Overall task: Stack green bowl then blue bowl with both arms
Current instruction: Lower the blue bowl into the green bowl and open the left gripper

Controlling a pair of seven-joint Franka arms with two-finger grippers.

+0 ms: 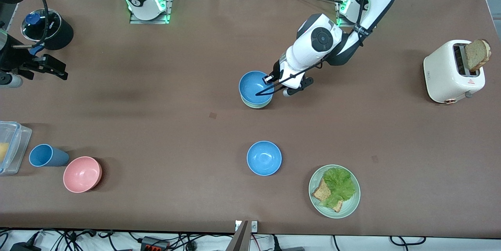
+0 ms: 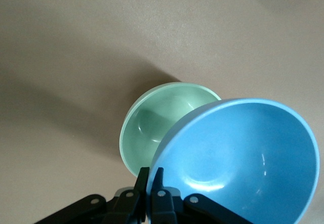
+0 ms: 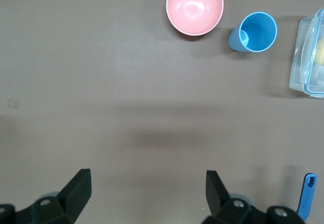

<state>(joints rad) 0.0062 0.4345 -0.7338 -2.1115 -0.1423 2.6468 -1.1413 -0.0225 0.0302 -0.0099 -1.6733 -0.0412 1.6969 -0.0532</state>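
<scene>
1. Now, at frame centre, my left hand (image 1: 269, 85) clamps the blue bowl (image 1: 255, 86) rim, tilted over the green bowl (image 2: 163, 117).
2. Next: level, lower, release.
3. My right hand (image 3: 147, 191), fingers apart, waits upper left.

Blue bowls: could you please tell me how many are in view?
2: one glossy sky-blue bowl in the left gripper over the mint-green bowl; another blue bowl nearer the camera.

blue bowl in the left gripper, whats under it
The green bowl sits on the table under the held blue bowl, which the left gripper pinches by its rim. The blue bowl covers much of the green one.
</scene>
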